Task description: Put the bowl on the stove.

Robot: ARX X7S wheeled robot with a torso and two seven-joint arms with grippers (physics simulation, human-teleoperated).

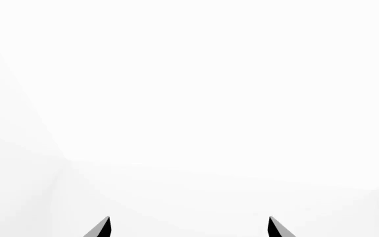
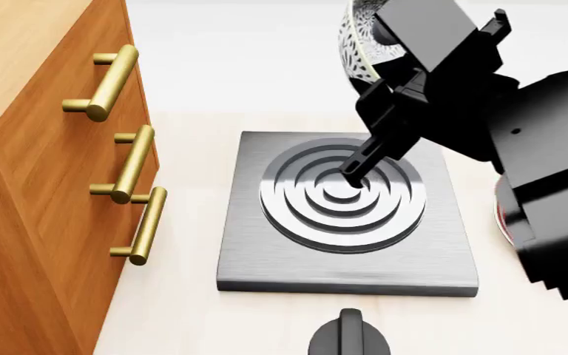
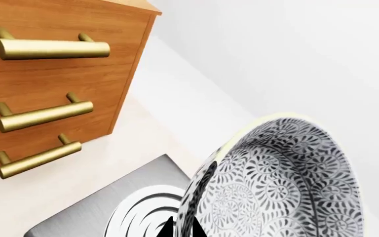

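Observation:
The stove [image 2: 254,251] is a dark grey square slab with raised burner rings, lying on the pale counter in the head view; it also shows in the right wrist view [image 3: 120,197]. My right gripper [image 2: 363,129] is shut on the rim of the speckled bowl [image 2: 356,44] and holds it tilted in the air above the stove's far half. In the right wrist view the bowl [image 3: 282,182] fills the lower right, its rim between my gripper's tips [image 3: 181,228]. My left gripper [image 1: 189,228] is open and empty, facing only white surface. It does not show in the head view.
A wooden drawer cabinet [image 2: 38,192] with brass bar handles [image 2: 136,159] stands close to the stove's left side. A round black knob [image 2: 348,336] sits in front of the stove. A red-rimmed plate edge [image 2: 502,222] peeks out behind my right arm.

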